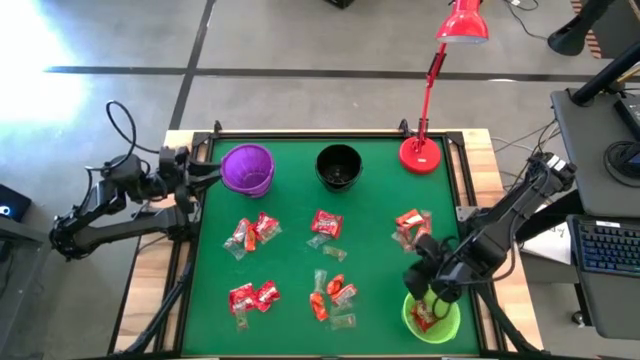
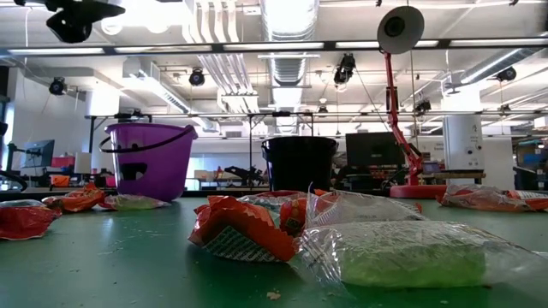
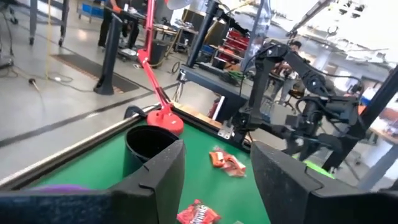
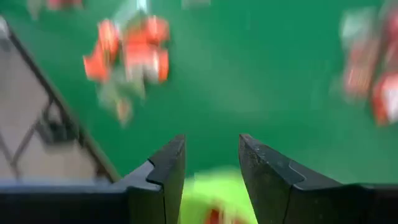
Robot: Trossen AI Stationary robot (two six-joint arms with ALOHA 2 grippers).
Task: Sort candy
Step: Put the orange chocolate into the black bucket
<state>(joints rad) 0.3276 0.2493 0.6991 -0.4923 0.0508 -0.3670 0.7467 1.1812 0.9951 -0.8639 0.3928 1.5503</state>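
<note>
High view: our right gripper (image 1: pixel 432 288) hovers over the green cup (image 1: pixel 432 318), fingers parted, empty; candy (image 1: pixel 327 224) scattered on the mat. Left gripper (image 1: pixel 205 170) moving, parted. Drop looks done; next, pick another.

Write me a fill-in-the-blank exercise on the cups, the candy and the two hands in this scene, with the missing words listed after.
1. The right hand hovers over the ____ cup, its fingers apart and empty.
2. The left hand moves, open, beside the ____ cup.
3. The black cup stands between the purple cup and the red ____.
4. A piece of candy already lies inside the ____ cup.

Missing words: green; purple; lamp; green
</note>
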